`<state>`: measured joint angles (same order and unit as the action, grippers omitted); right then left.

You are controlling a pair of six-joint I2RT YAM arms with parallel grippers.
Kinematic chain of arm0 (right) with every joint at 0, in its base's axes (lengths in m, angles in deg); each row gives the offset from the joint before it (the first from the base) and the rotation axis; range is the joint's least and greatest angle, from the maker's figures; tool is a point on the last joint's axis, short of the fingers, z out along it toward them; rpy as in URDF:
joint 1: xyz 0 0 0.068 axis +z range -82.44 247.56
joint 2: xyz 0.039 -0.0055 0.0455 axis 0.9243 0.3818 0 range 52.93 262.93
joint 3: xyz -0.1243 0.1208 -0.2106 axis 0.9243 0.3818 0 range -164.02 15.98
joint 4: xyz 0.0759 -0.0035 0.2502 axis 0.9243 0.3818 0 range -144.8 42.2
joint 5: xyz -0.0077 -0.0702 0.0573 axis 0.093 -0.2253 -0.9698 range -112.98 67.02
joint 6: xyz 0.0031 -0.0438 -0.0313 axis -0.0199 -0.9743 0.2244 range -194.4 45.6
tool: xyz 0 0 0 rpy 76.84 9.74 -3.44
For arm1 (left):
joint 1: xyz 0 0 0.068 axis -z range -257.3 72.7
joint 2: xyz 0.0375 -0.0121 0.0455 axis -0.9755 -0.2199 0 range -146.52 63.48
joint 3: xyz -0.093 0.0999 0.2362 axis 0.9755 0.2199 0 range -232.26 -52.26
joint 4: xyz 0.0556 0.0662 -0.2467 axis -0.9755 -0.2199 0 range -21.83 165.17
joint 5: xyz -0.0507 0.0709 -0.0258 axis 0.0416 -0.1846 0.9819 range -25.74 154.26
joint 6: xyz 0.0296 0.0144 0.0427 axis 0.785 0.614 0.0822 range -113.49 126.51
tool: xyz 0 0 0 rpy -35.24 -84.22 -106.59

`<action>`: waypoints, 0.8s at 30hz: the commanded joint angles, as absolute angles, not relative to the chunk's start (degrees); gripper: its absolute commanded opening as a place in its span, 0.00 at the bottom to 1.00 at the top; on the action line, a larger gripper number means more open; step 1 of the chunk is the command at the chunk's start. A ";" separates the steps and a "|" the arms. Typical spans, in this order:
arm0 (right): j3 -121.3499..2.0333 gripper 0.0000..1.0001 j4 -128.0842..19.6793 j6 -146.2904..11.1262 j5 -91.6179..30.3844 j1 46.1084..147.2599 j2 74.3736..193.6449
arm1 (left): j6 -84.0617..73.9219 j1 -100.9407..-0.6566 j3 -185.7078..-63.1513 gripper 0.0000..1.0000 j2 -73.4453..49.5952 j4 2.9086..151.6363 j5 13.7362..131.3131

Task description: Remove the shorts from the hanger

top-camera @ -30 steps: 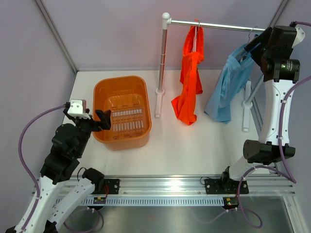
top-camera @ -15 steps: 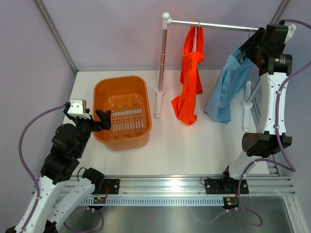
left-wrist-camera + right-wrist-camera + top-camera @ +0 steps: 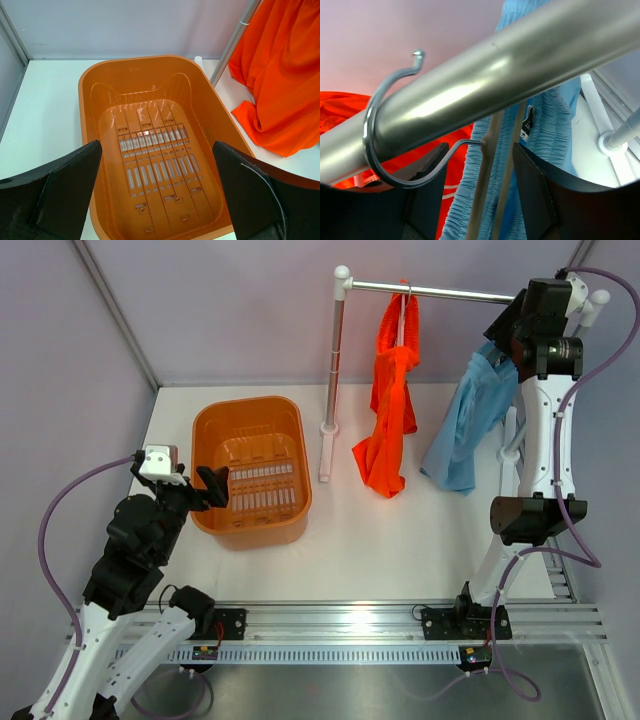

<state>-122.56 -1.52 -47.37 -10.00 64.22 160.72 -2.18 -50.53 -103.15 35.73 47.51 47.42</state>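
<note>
The right gripper (image 3: 479,165) has its jaws spread either side of the hanger (image 3: 470,143)'s wire neck, pinching nothing, right under the rail (image 3: 450,292) near the desk (image 3: 400,540)'s far right corner. The light blue shorts (image 3: 465,430) hang there, and the orange shorts (image 3: 390,430) hang mid-rail. The left gripper (image 3: 156,150), jaws wide, hovers over the basket (image 3: 205,425) near the left edge. White desk shows along the near edge.

We see the orange shorts (image 3: 392,415) hanging long and limp from the rail (image 3: 450,292). The blue shorts (image 3: 463,430) hang just beside them on the right, all bunched up.
</note>
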 commanded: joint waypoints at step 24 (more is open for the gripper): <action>-123.68 0.36 -6.19 -55.06 0.14 66.24 160.68 | -2.72 -50.67 -103.76 0.99 35.36 50.65 48.79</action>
<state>-122.06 -3.14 -53.69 -1.52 65.69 160.72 -2.18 -50.53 -103.15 35.52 47.53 47.82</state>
